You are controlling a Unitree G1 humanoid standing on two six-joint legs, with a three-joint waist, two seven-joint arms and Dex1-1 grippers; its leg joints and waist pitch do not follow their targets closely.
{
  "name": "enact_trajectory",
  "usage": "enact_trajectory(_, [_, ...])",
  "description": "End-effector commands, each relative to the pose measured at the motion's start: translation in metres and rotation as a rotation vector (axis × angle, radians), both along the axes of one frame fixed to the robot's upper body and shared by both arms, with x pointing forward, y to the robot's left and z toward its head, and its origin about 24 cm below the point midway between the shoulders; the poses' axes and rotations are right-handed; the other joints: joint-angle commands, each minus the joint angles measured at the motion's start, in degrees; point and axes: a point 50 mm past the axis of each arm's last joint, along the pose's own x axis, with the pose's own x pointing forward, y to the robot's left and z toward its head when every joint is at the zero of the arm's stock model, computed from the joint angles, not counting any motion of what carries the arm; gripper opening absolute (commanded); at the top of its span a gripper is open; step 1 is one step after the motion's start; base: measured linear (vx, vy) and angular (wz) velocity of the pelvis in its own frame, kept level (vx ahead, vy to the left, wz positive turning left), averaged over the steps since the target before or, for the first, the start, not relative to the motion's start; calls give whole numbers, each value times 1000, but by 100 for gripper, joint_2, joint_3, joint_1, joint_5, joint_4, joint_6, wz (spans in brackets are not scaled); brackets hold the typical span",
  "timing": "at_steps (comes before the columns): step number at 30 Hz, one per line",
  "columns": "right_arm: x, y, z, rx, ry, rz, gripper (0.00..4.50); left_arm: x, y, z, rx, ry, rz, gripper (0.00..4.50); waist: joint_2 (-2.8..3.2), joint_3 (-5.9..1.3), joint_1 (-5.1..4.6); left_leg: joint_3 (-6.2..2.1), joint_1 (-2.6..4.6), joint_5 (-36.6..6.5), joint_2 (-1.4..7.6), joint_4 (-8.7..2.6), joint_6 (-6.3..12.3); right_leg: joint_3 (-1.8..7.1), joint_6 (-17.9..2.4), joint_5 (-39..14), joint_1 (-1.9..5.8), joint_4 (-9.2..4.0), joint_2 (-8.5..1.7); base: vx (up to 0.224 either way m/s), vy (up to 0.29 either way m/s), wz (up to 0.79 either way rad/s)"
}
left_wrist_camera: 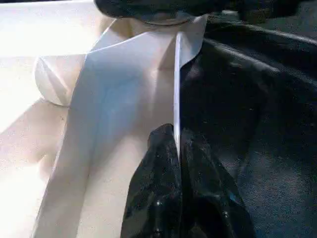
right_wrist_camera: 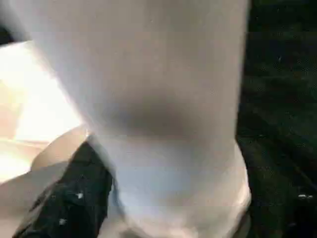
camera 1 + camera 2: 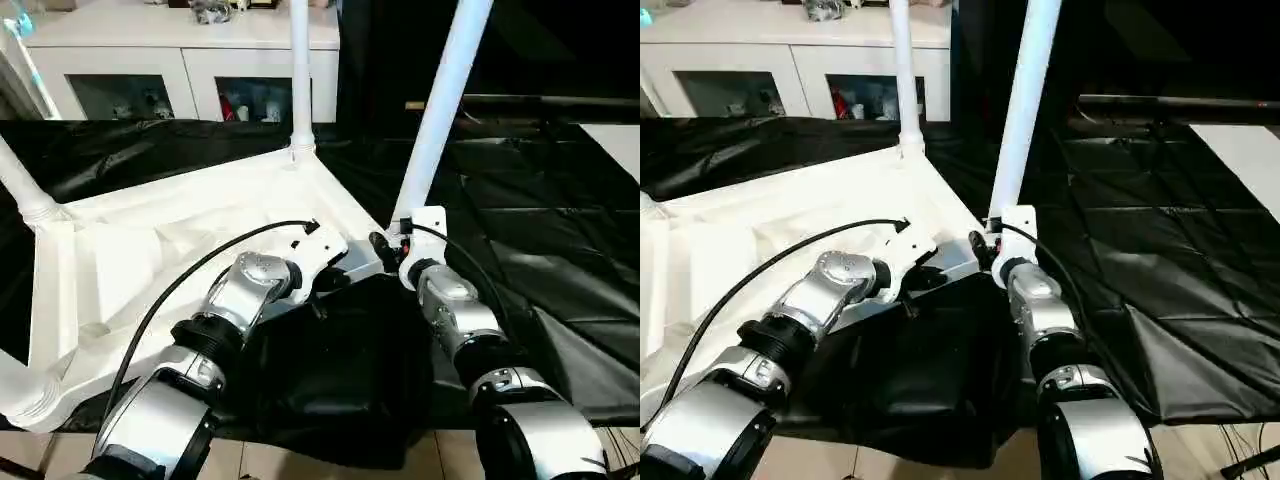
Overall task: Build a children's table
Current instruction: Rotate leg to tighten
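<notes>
The children's table lies upside down on a black cloth [image 3: 560,250], its white tabletop [image 3: 180,240] spread over the left and middle of the scene with the raised rim facing up. Legs stand in its corner sockets: one at the far corner [image 3: 299,70], one at the near right corner [image 3: 440,110], one at the far left corner [image 3: 20,185], and a further one at the near left corner [image 3: 15,385], cut off by the picture's edge. Behind the cloth stands a white cabinet [image 3: 190,60] with glass doors.

The left gripper [image 1: 177,148] has its two black fingers pressed together on the thin raised rim of the tabletop, close to the near right corner, pinning that edge. The right gripper [image 3: 392,245] sits at the foot of the near right leg, just where it meets its socket; a black finger [image 2: 74,198] lies against the leg's base, but whether the fingers clasp the leg or stand clear of it I cannot tell.

The step in hand looks like seating this near right leg, apparently the last one, while the left arm steadies the top. The leg leans to the right rather than standing straight like the far one, so the next move probably calls for a firm hold low on the leg, bringing it upright and pressing or turning it home while the rim stays pinned so the light top cannot slide on the cloth.
</notes>
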Motion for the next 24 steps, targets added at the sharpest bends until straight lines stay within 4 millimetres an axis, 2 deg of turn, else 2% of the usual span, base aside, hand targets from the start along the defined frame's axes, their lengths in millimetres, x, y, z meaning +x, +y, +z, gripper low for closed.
enact_trajectory(1, [-10, 43, -3, 80, 13, 196, 382, 0, -4, -5, 51, -24, 10, 0, -20, -235, 6, -145, 21, -1817, 297, -543, 41, 265, -1164, -1188, 142, -569, -409, 0, 0, 0])
enact_trajectory(4, [-9, 34, 2, 62, -25, 232, 414, -2, 5, -5, 66, -30, -8, 0, -26, -246, -3, -124, 33, -1643, 302, -531, 114, 272, -1187, -1127, 126, -580, -407, 0, 0, 0])
enact_trajectory(6, [-9, 30, 4, 43, -44, 259, 427, -3, 10, -6, 74, -32, -14, 0, -45, -255, 3, -116, 10, -1395, 303, -520, 197, 269, -1250, -870, 145, -559, -408, 0, 0, 0])
enact_trajectory(7, [-9, 23, 6, 12, -69, 298, 441, -4, 16, -6, 74, -30, -21, 0, -37, -267, 12, -107, 18, -1238, 306, -503, 248, 266, -1305, -657, 146, -534, -402, 0, 0, 0])
enact_trajectory(9, [-11, 16, 8, -11, -77, 359, 446, -6, 23, -6, 76, -24, -34, 0, -38, -294, 18, -105, -13, -902, 304, -468, 385, 252, -1369, -122, 185, -476, -395, 0, 0, 0])
enact_trajectory(10, [-12, 13, 8, -16, -76, 389, 446, -7, 26, -6, 79, -22, -41, 0, -49, -316, 5, -101, -36, -574, 287, -426, 550, 235, -1476, 420, 205, -414, -375, 0, 0, 0])
enact_trajectory(12, [-13, 8, 8, -49, -85, 423, 446, -9, 28, -6, 71, -14, -59, 0, -28, -329, 14, -98, -34, -445, 284, -404, 632, 225, -1539, 654, 203, -394, -370, 0, 0, 0])
enact_trajectory(14, [-17, -6, 10, -156, -124, 521, 446, -19, 34, -5, 24, 11, -168, 0, -42, -368, 29, -88, -42, -152, 278, -340, 818, 217, -1637, 1262, 201, -328, -361, 0, 0, 0])
enact_trajectory(15, [-18, -9, 11, -167, -131, 540, 446, -21, 35, -5, 13, 28, -184, 0, -41, -359, 18, -82, -56, -121, 275, -335, 869, 214, -1663, 1362, 191, -316, -351, 0, 0, 0])
enact_trajectory(16, [-21, -13, 14, -174, -151, 594, 446, -27, 36, -1, -18, 17, -274, 0, -32, -346, 32, -72, -34, -208, 281, -334, 924, 207, -1711, 1303, 176, -331, -348, 0, 0, 0])
enact_trajectory(17, [-21, -14, 15, -174, -154, 601, 446, -28, 36, -1, -25, 19, -284, 0, -30, -344, 37, -66, -45, -257, 299, -338, 940, 209, -1714, 1223, 183, -327, -350, 0, 0, 0])
enact_trajectory(19, [-28, -20, 21, -159, -179, 702, 446, -37, 38, 4, -83, 56, -353, 0, -20, -335, 76, -55, -7, -385, 339, -351, 906, 208, -1766, 1011, 155, -327, -340, 0, 0, 0])
enact_trajectory(22, [-36, -26, 25, -152, -190, 801, 446, -42, 42, 7, -100, 72, -394, 0, -16, -322, 138, -46, -4, -424, 342, -350, 913, 214, -1714, 861, 144, -330, -332, 0, 0, 0])
enact_trajectory(24, [-38, -28, 27, -140, -192, 834, 446, -43, 43, 8, -114, 79, -409, 0, -8, -308, 175, -44, 2, -566, 351, -369, 833, 223, -1674, 574, 135, -355, -343, 0, 0, 0])
